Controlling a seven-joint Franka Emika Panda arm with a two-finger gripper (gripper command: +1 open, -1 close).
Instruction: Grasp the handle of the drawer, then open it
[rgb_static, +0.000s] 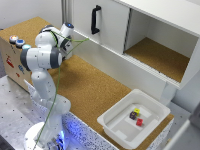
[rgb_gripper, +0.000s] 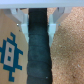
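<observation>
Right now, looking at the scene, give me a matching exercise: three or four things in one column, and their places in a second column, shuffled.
Things:
1. black bar-shaped handle
2. white plastic tub
3. small coloured blocks
4. white robot arm's gripper

Places:
A. inside the tub
B. on the white drawer panel
C. on the cork surface, toward the exterior view's right
D. in the air short of the handle, toward the exterior view's left

Pairs: 1-B, 2-C, 3-A, 4-D

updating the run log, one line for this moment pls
phase: grasp | gripper: partly closed, holding something, away from handle | drawer: shut | tub: small blocks inside
</observation>
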